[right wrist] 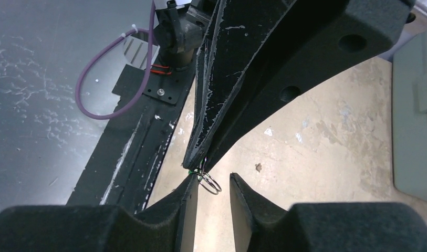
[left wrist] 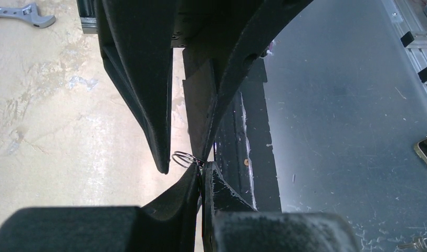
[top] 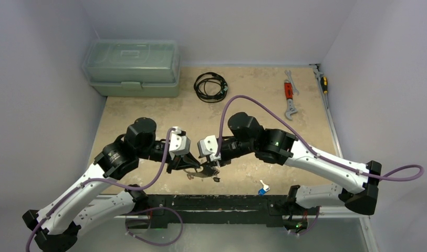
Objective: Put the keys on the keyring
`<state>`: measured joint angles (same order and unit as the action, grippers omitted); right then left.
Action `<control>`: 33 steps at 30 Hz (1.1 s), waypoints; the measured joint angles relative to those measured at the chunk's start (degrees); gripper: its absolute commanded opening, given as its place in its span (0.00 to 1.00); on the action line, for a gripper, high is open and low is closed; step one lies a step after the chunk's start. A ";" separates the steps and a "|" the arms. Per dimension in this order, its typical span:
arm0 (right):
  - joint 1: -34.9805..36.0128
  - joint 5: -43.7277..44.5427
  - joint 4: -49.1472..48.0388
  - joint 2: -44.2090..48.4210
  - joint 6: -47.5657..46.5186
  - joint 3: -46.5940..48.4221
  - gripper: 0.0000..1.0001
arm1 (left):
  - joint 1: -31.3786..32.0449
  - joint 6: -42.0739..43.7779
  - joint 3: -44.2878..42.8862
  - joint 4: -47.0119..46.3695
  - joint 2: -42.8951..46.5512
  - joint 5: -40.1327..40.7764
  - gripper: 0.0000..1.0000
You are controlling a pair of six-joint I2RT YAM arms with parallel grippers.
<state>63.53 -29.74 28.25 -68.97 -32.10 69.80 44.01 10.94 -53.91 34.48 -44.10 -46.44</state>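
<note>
Clamping the keyring [right wrist: 211, 184], the left pincer [left wrist: 203, 170] holds it inside the parted right pincer [right wrist: 213, 177].

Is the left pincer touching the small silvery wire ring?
Touching. The left wrist view shows the left pincer shut, with the small silvery wire ring pinched at its tips and looping out.

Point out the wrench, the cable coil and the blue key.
wrench [top: 288, 90], top view, red handle.
cable coil [top: 197, 88], top view, left strands.
blue key [top: 261, 191], top view, blue head.
</note>
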 measured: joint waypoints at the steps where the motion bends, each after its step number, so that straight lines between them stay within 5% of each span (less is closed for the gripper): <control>1: 0.00 -0.07 0.04 -0.13 0.07 0.02 0.26 | 0.00 0.02 0.00 0.11 0.00 0.07 0.00; 14: 0.00 -1.77 0.57 -0.57 -0.24 -0.35 0.00 | 0.00 0.13 -0.33 1.09 0.11 1.05 0.00; 33: 0.11 1.18 -18.51 8.39 1.05 -14.25 0.00 | 0.39 0.17 -1.95 0.33 0.48 3.85 0.00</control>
<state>63.64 -28.56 9.74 -60.58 -31.05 55.55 44.40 11.11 -55.86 34.81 -43.62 -42.59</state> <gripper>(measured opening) 0.012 0.022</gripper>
